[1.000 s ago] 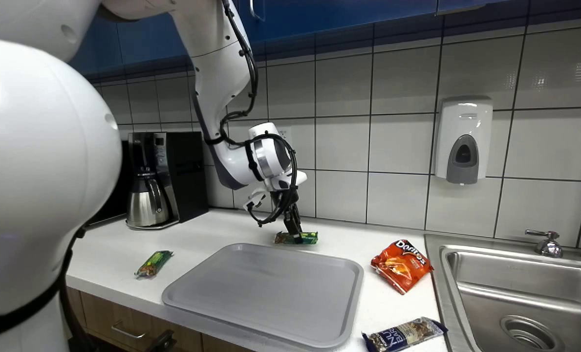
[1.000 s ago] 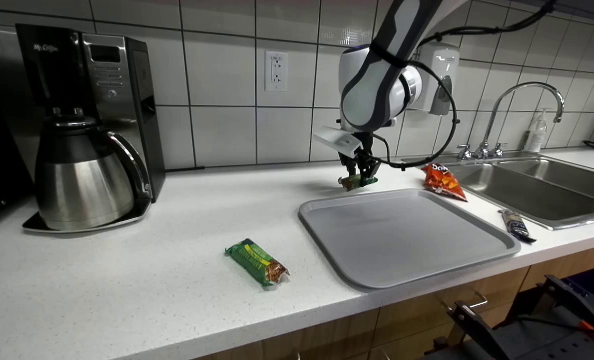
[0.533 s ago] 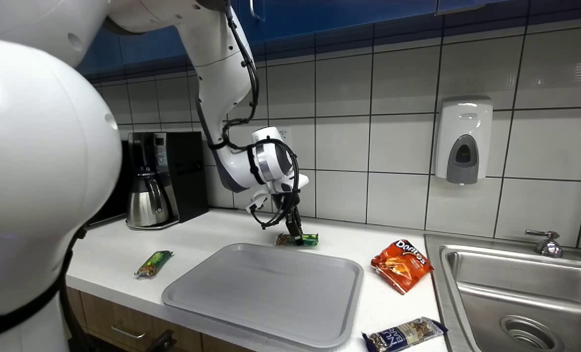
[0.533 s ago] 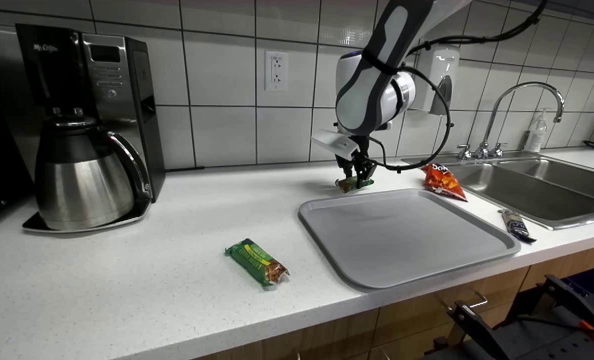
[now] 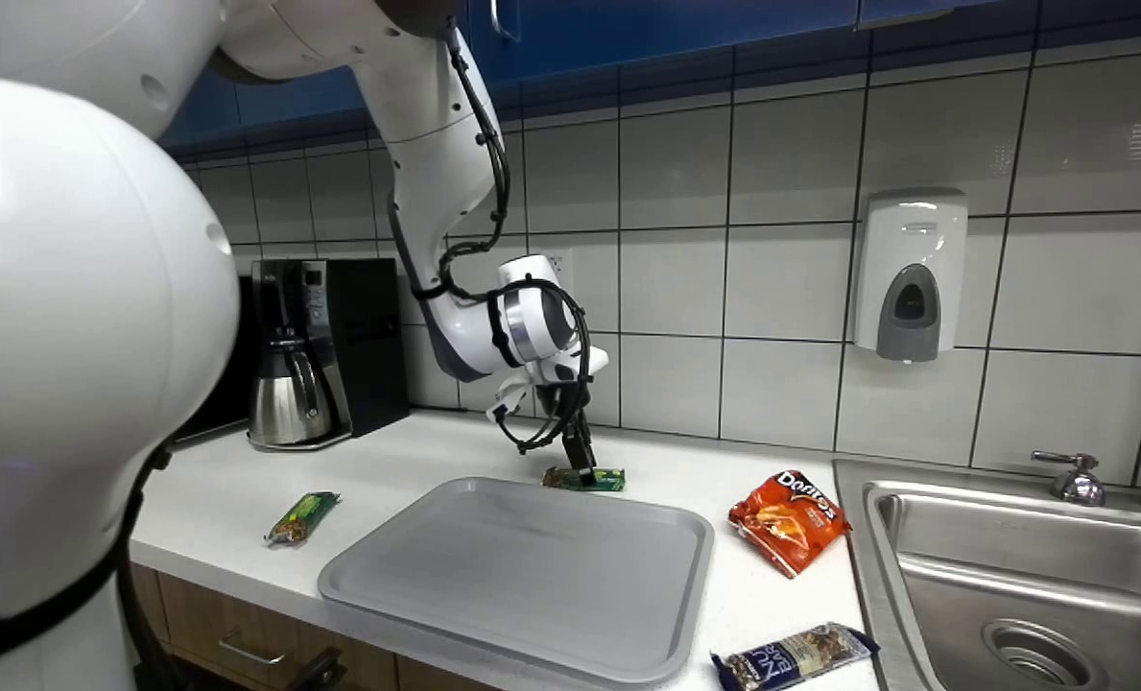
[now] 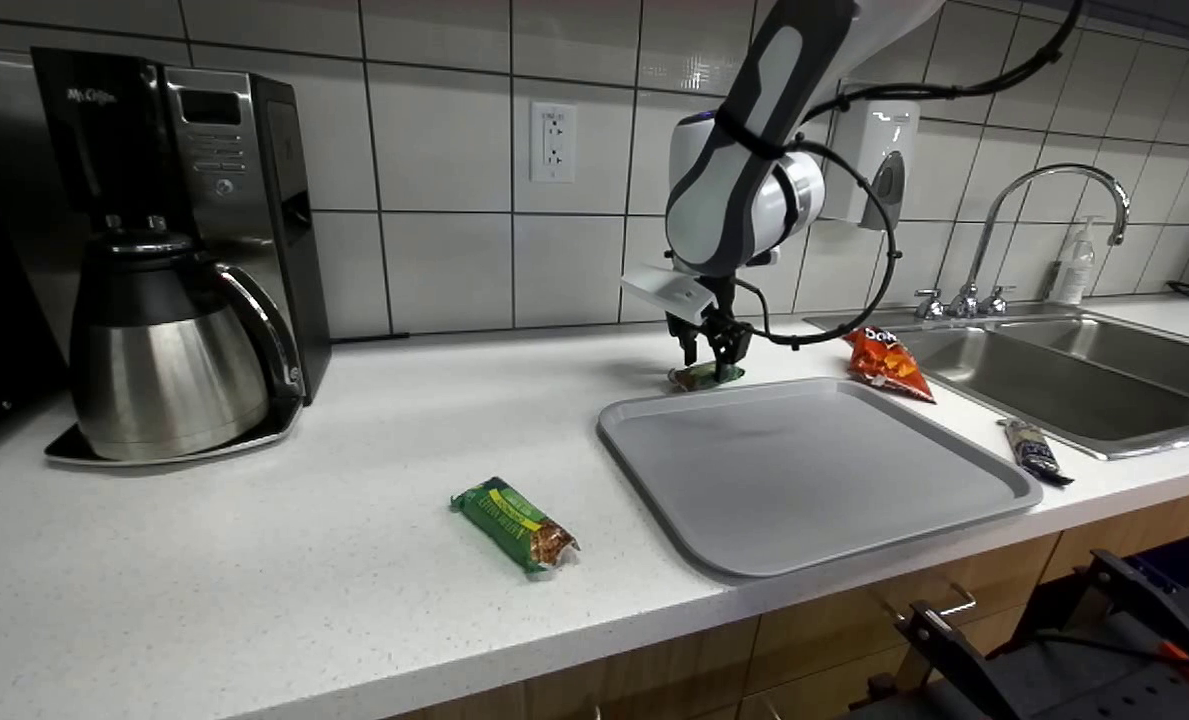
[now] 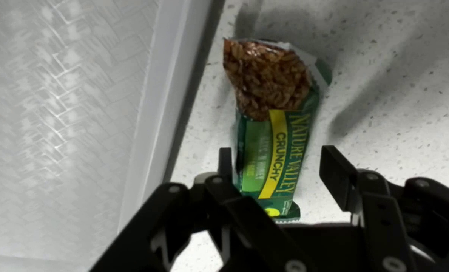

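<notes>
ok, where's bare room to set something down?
Free: speckled white countertop between the black and steel coffee maker and lone green-wrapped granola bar; also the grey rectangular tray. Crowded: the tray's back edge, where the black end effector straddles another green-wrapped bar; and between tray and steel sink (red-orange Doritos bag, navy nut bar).

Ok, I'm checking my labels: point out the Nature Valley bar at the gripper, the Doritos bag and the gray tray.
Nature Valley Crunchy bar (image 7: 278,130), wrist view: yellow band on its wrapper.
Doritos bag (image 5: 789,524), in an exterior view: middle of its front.
Gray tray (image 6: 816,472), in an exterior view: middle of its flat base.
</notes>
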